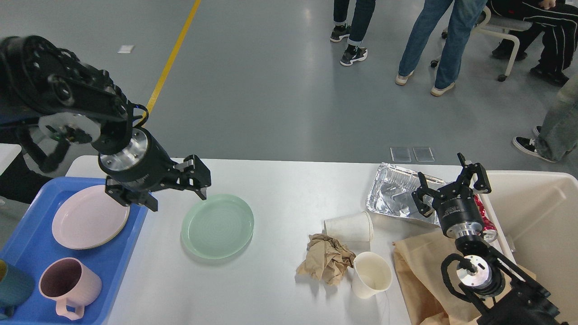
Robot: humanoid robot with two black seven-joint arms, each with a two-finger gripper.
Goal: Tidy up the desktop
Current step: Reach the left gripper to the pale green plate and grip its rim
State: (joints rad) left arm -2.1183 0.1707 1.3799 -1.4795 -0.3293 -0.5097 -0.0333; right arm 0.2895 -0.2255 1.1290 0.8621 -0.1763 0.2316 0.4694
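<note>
Below both, desktop [280,189], left gripper [176,189] open, right gripper [449,187] open

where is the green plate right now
In the head view the green plate lies on the desktop left of centre, right of the blue tray and just below the left pincer.

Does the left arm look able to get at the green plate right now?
Probably yes: the left pincer hangs open just beside the green plate, at its far-left rim, and nothing lies on the plate or between them.

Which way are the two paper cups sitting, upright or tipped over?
One paper cup lies tipped on its side; the other cup stands upright, mouth up.
</note>
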